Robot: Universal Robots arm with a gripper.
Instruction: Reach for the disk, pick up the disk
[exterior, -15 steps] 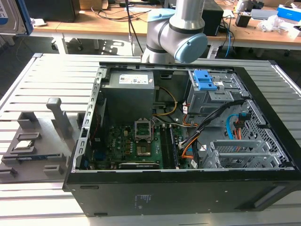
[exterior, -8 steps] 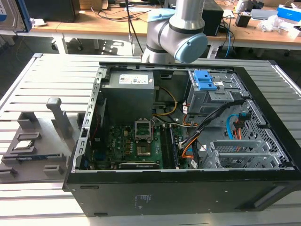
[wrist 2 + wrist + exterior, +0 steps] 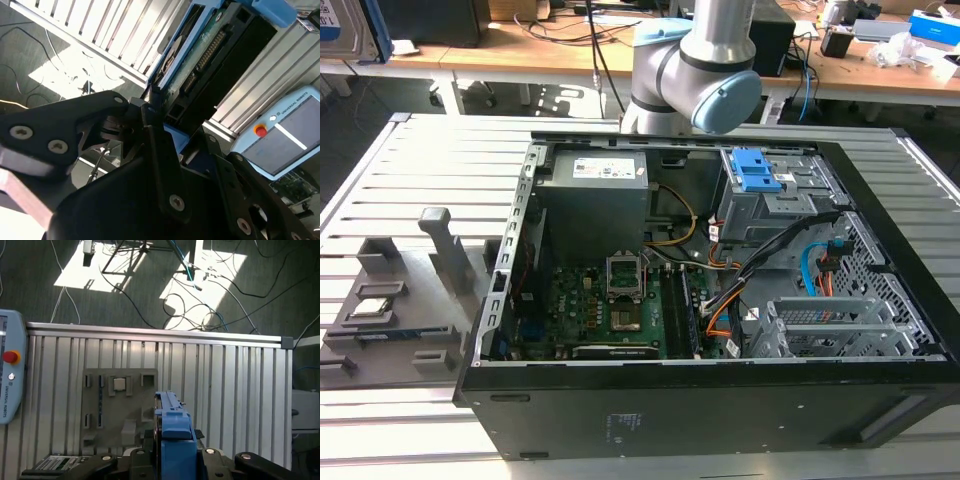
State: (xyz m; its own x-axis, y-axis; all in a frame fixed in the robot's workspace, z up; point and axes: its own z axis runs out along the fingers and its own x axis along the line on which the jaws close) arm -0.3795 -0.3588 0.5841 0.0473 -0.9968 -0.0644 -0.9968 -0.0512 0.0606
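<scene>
My gripper (image 3: 176, 456) is shut on the disk (image 3: 174, 424), which stands edge-on between the black fingers with its bright blue side bracket toward the first wrist camera. In the second wrist view the disk (image 3: 210, 47) runs away from the gripper (image 3: 170, 128), showing its green circuit board edge, a connector row and a blue end piece. The disk hangs high above the slatted table (image 3: 240, 390), touching nothing else. In the exterior view, the grey arm (image 3: 705, 70) rises behind the open computer case (image 3: 720, 300).
A grey fixture plate (image 3: 107, 410) holding a small square silver chip (image 3: 119, 384) lies on the table below; it shows at the exterior view's left (image 3: 390, 300). A teach pendant (image 3: 10, 375) lies at the table's edge. A blue plastic piece (image 3: 760, 172) sits on the case's drive cage.
</scene>
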